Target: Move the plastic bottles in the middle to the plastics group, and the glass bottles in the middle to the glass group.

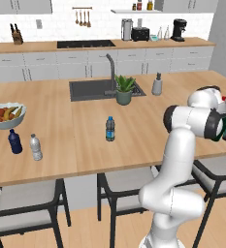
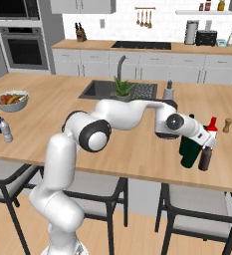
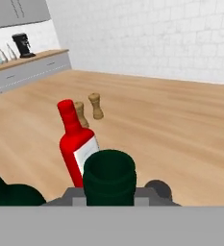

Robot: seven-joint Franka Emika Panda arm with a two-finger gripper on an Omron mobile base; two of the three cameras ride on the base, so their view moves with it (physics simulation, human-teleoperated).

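Counts, as I read them: one water bottle [image 1: 110, 129], two small bottles at the counter's left, a navy bottle [image 1: 15, 141] and a silvery-clear bottle [image 1: 35, 147], one red bottle [image 3: 77, 146], one brown bottle [image 2: 205, 159], two pepper mills [image 3: 96, 105], and two dark green shapes in the hand view.

The gripper [image 3: 109, 196] is at the right end of the counter [image 1: 61, 145], among the glass. Its jaws are closed, and in the hand view the round top of a dark green wine bottle [image 3: 108, 175] sits between the fingertips, so I take that as the grip. A second green bottle [image 3: 7, 196] shows at that view's lower left.

The red bottle stands just beyond the held one. The brown bottle stands just beside the green glass, on its right side.

The water bottle stands upright mid-counter, well apart from the gripper, to its left.
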